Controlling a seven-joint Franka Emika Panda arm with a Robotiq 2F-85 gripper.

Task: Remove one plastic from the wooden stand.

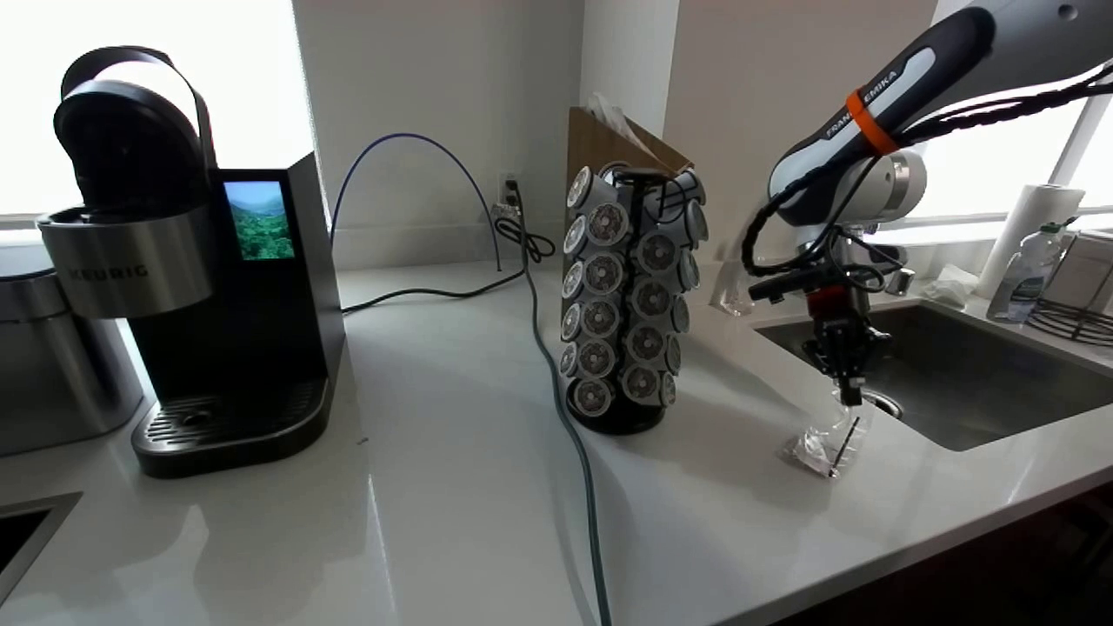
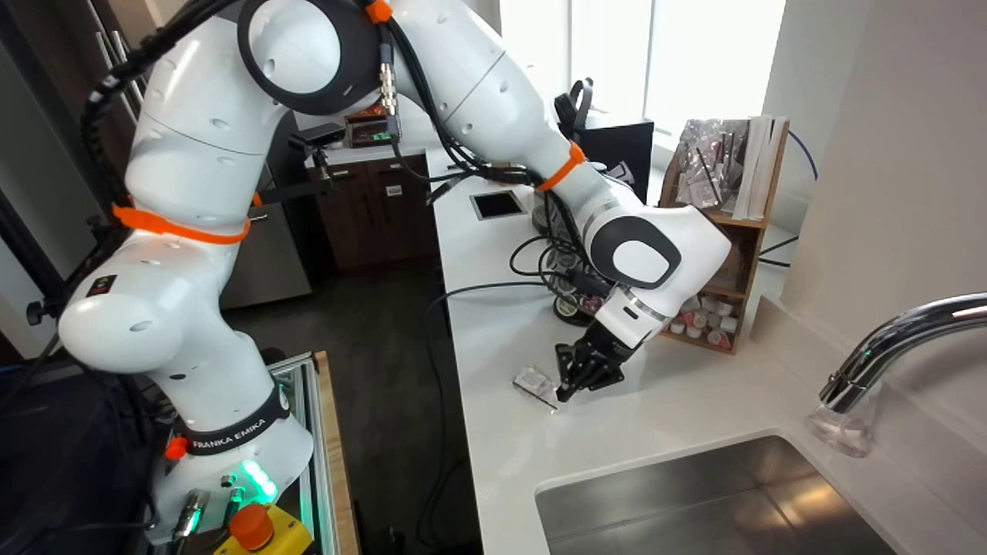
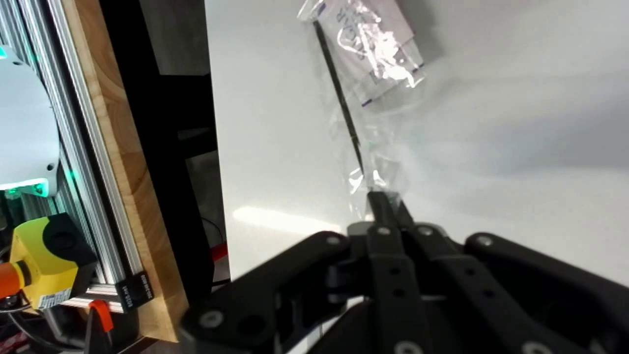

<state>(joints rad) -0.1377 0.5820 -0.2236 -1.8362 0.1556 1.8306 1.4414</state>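
The plastic is a clear packet holding a sugar sachet and a thin dark stirrer. It shows in both exterior views (image 1: pixel 819 448) (image 2: pixel 534 381) and in the wrist view (image 3: pixel 366 54). My gripper (image 3: pixel 385 199) is shut on the packet's near end; it also shows in both exterior views (image 1: pixel 850 396) (image 2: pixel 564 395). The packet hangs from the fingertips low over the white counter; I cannot tell whether its far end touches. The wooden stand (image 2: pixel 776 169) holds more clear packets on top and small cups below. In an exterior view its brown panel (image 1: pixel 589 143) shows behind the pod carousel.
The pod carousel (image 1: pixel 600 317) stands beside the wooden stand. A black coffee machine (image 1: pixel 304 348) stands farther along the counter. A steel sink (image 1: pixel 939 356) and a faucet (image 2: pixel 894 347) are near the gripper. A cable (image 1: pixel 569 426) crosses the counter.
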